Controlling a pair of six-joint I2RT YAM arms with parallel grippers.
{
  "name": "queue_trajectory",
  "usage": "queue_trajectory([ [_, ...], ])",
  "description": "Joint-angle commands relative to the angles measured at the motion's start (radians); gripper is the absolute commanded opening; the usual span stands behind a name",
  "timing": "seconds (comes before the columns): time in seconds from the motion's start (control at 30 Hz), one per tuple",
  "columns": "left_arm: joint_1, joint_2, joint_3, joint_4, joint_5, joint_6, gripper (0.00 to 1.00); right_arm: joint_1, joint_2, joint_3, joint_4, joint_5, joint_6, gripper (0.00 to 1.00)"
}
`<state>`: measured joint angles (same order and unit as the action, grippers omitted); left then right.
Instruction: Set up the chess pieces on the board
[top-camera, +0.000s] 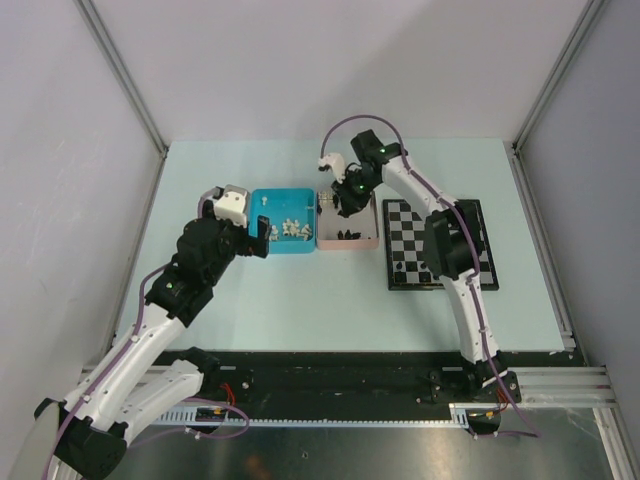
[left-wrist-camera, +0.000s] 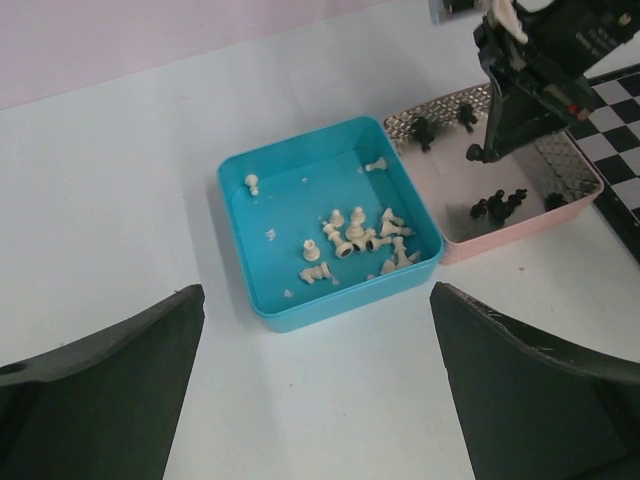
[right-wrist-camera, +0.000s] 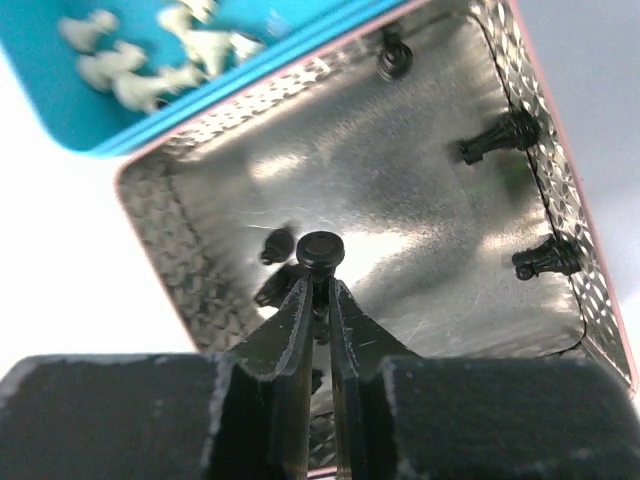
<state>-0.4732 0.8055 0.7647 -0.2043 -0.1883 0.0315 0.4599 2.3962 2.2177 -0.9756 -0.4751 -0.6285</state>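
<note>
My right gripper (right-wrist-camera: 318, 290) is shut on a black chess piece (right-wrist-camera: 320, 250), held over the pink tray (top-camera: 366, 243); it also shows in the left wrist view (left-wrist-camera: 480, 152). Several more black pieces (right-wrist-camera: 500, 134) lie in that tray. Several white pieces (left-wrist-camera: 355, 240) lie in the blue tray (left-wrist-camera: 240, 260). My left gripper (left-wrist-camera: 315, 395) is open and empty, high above the table at the left edge of the blue tray. The chessboard (top-camera: 405, 225) lies to the right of the pink tray, with a few black pieces (top-camera: 428, 273) near its front edge.
The two trays (top-camera: 262, 200) stand side by side in the middle of the pale table. The right arm (top-camera: 455, 250) reaches across the board. Grey walls enclose the table on the left, back and right.
</note>
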Motion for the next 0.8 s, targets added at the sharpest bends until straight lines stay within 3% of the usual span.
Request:
queue_trajectory([
  [0.0, 0.011, 0.030, 0.025, 0.031, 0.119, -0.065, 1.00, -0.018, -0.141, -0.029, 0.046, -0.161, 0.073, 0.13],
  [0.33, 0.024, 0.136, 0.030, 0.106, 0.366, -0.488, 1.00, -0.010, -0.285, -0.200, 0.141, -0.171, 0.066, 0.13],
  [0.57, 0.024, 0.130, -0.071, 0.248, 0.444, -0.648, 1.00, 0.012, -0.383, -0.299, 0.172, -0.134, 0.035, 0.13],
  [0.77, 0.025, 0.107, -0.139, 0.306, 0.455, -0.697, 0.99, 0.033, -0.400, -0.309, 0.152, -0.082, 0.007, 0.13],
])
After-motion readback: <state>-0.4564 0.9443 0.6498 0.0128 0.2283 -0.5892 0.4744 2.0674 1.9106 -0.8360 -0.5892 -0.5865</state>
